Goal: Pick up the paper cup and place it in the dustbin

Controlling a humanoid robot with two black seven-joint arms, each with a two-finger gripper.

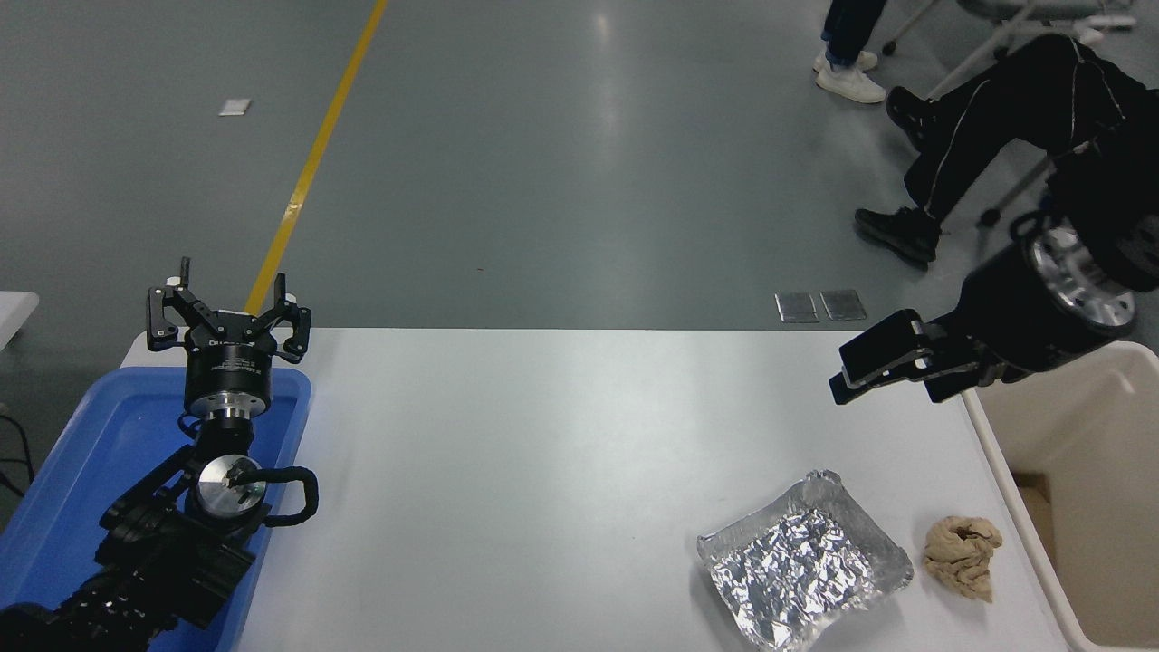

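The paper cup is out of view. The cream dustbin (1077, 426) stands off the table's right edge, cut by the picture's border. My right gripper (844, 382) hangs over the table's far right part, just left of the dustbin's rim, pointing left and down with nothing in it. It is seen side-on, so its state does not show. My left gripper (228, 308) is parked open at the far left, above the blue tray (81, 462).
A crumpled silver foil tray (801, 561) and a tan crumpled wad (962, 554) lie near the front right of the white table (543, 453). A seated person's legs (987, 118) and another person's feet (847, 72) are beyond the table at the top right.
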